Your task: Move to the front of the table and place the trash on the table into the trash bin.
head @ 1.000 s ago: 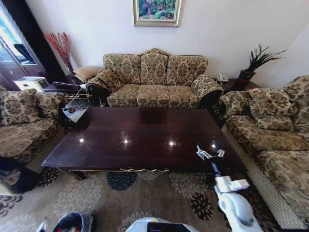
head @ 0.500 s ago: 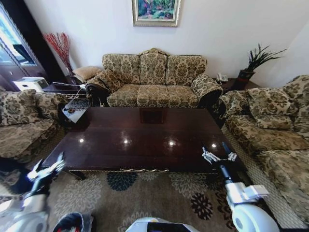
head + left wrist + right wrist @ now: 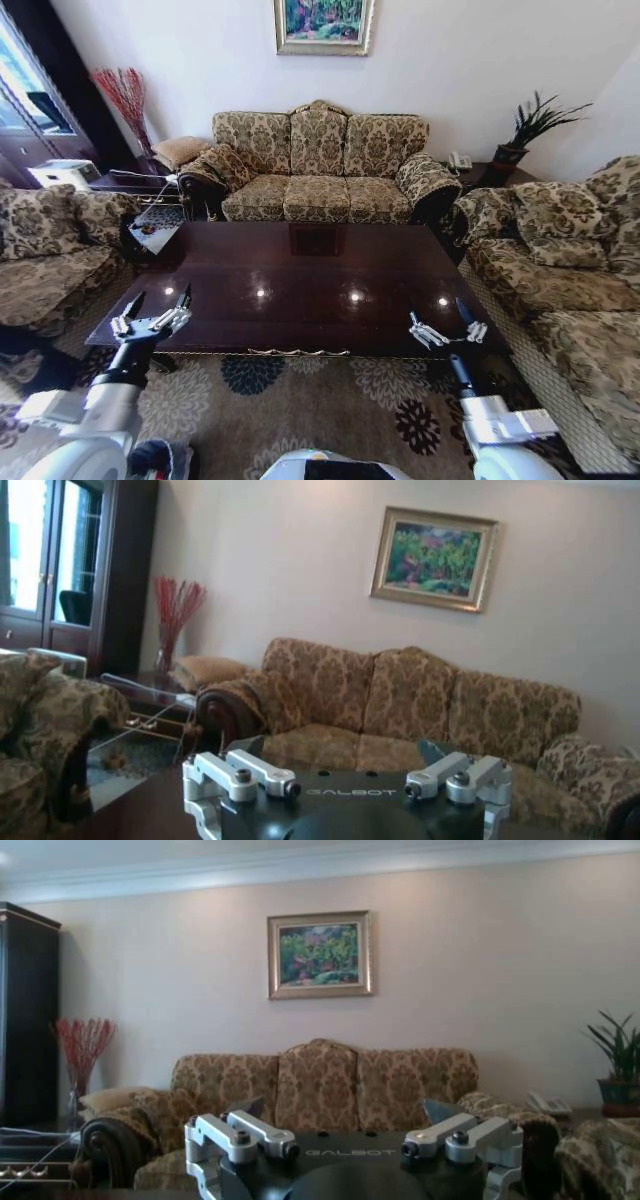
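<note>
the table (image 3: 300, 285), glossy dark brown with gilt trim on its near edge, is seen in front of the robot on a patterned rug (image 3: 300, 400). the left gripper (image 3: 152, 312) is held above the table's near left corner, fingers spread apart and clamped on nothing. the right gripper (image 3: 447, 322) is held over the near right edge, fingers also apart, nothing between them. a three-seat sofa (image 3: 320, 170) is seen behind the table, under a framed painting (image 3: 324, 25).
</note>
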`<state>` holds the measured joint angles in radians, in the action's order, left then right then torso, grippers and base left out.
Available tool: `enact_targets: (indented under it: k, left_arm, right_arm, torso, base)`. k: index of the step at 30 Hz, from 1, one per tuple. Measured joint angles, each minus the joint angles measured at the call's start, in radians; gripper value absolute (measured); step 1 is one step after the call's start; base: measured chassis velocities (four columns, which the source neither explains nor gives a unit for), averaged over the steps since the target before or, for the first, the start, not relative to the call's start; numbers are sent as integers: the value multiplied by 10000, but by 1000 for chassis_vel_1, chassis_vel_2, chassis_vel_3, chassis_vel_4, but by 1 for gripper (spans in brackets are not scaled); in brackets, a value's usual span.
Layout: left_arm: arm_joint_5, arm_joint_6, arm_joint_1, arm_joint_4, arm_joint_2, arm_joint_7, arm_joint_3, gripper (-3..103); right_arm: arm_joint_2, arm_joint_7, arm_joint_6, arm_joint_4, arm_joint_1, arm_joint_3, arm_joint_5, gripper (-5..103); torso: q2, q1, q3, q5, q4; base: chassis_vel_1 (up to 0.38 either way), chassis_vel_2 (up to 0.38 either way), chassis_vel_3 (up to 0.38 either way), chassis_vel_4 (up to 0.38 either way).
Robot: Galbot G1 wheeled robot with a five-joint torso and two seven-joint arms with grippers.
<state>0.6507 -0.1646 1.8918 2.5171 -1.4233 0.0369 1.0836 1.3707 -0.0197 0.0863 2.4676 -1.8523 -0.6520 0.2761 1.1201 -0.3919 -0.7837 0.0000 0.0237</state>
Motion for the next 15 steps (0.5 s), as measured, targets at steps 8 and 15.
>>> enact_targets:
  k: [8,15]
  left_arm:
    - [-91,-221,-186,-80,70,166,-365,100]
    - [-80,-304,-305,-120,401,199,-366,100]
  right_arm:
    - [74,46,-285,143,-27,258,-251,100]
    - [45,-91,-214,-102,-4,358,-309,100]
  torso:
    - [0,0,0,0,0]
    - [0,0,0,0,0]
  base:
    - [0,0,0,0]
    - [0,0,0,0]
